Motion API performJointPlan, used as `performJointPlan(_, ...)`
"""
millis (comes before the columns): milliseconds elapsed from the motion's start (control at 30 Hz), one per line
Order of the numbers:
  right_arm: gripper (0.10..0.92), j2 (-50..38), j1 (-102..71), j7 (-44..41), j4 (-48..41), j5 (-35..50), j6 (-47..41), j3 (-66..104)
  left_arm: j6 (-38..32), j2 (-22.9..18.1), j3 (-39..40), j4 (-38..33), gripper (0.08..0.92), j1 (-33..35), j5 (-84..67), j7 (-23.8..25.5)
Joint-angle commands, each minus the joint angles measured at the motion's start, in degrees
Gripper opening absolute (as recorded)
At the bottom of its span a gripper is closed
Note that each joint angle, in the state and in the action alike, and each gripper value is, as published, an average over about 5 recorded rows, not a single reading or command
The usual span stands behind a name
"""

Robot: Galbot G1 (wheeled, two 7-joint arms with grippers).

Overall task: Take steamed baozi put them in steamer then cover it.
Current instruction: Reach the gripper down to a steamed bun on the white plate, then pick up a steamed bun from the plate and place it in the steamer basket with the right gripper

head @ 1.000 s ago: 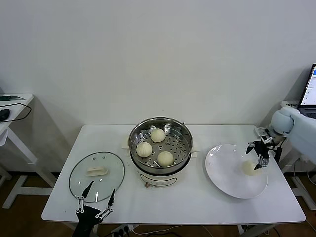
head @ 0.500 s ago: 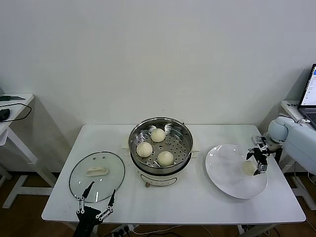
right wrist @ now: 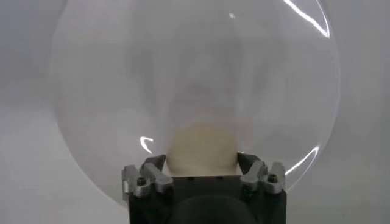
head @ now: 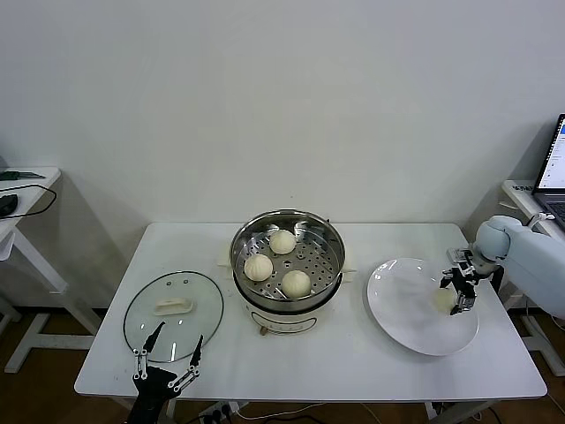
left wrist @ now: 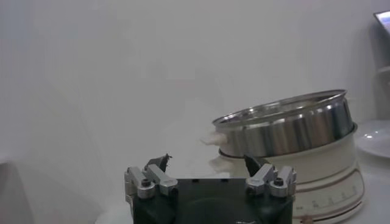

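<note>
Head view, left to right. At the far left edge stands a side table [head: 22, 190] carrying dark items. The white table [head: 309, 353] fills the lower half of the frame. On its left part the cover [head: 173, 314], a clear glass lid with a metal rim and a white rectangular handle, lies flat on the tabletop. Just below it, at the bottom edge of the frame, the left gripper [head: 167, 356] hangs at the table's near edge with its fingers spread apart, grasping nothing; its fingertips overlap the lid's near rim in the picture, but they do not touch it. In the left wrist view the same gripper [left wrist: 206, 163] shows two parted fingers with empty space between them, and the steamer [left wrist: 286, 131] stands beyond on its white base.

At the centre of the frame the steamer [head: 328, 231] sits uncovered on the table. Three steamed baozi rest on its perforated tray: one toward the back [head: 282, 241], one at the left [head: 258, 267], one at the front [head: 296, 283], each apart from the others.

Right of the steamer lies a white plate [head: 402, 309]. The fourth baozi [head: 442, 300] sits on the plate's right part. The right gripper [head: 461, 287] reaches in from the right edge of the frame and straddles this bun. In the right wrist view the gripper [right wrist: 200, 163] has a finger on either side of the baozi [right wrist: 201, 149], close against it; whether they press it cannot be told. At the far right edge a laptop [head: 553, 163] is partly visible.
</note>
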Motion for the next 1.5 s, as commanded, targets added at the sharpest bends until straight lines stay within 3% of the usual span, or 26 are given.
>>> performJointPlan(33, 0.678, -0.28, 2.99, -0.26, 1.81, 0.19, 0.09, -0.52, 0.12, 0.11, -0.13, -0.22, 0.823, 0.06, -0.14, -0.09)
performJointPlan(200, 0.663, -1.0, 11.06, -6.22, 6.43, 2.37, 0.25, -1.56, 0.34, 0.3, -0.05, -0.75, 0.823, -0.04, -0.21, -0.15)
performJointPlan(500, 0.664, 4.9, 31.84, -17.93, 16.73, 15.9, -3.45, -9.53, 0.61, 0.48, 0.33, -0.99, 0.823, -0.49, -0.2, -0.18)
performJointPlan(667, 0.67, 11.91, 38.58, -17.01, 19.07, 24.4, -7.41, -15.76, 0.45, 0.44, 0.19, -1.14, 0.823, -0.37, -0.2, -0.25)
performJointPlan(900, 0.67, 20.09, 39.81, -12.43, 21.33, 28.21, -10.69, -20.61, 0.28, 0.33, 0.11, -1.43, 0.823, -0.4, -0.22, -0.34)
performJointPlan(1500, 0.67, 26.66, 29.23, -4.77, 19.08, 23.57, -13.47, -23.09, 0.04, 0.42, -0.21, -0.92, 0.823, -0.85, -0.59, -0.4)
